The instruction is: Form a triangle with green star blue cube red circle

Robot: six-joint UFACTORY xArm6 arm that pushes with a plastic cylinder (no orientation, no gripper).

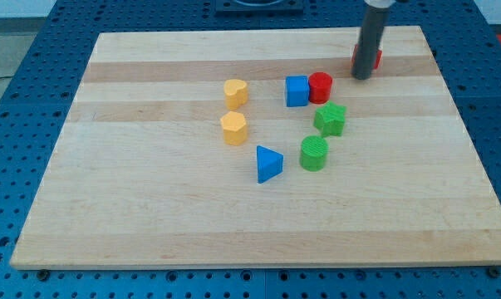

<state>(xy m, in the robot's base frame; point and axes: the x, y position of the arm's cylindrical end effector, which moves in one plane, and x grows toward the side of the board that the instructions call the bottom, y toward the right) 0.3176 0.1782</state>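
The blue cube (297,90) sits near the board's middle, touching the red circle (321,86) on its right. The green star (331,120) lies just below and to the right of the red circle, a small gap apart. My tip (362,76) rests on the board to the upper right of the red circle, about a block's width away from it. The dark rod rises from the tip toward the view's top.
A red block (376,58) is partly hidden behind the rod at the top right. A green cylinder (314,154) and a blue triangle (268,164) lie below the star. A yellow heart (236,91) and a yellow hexagon (233,128) lie at left. The wooden board (150,216) sits on a blue perforated table.
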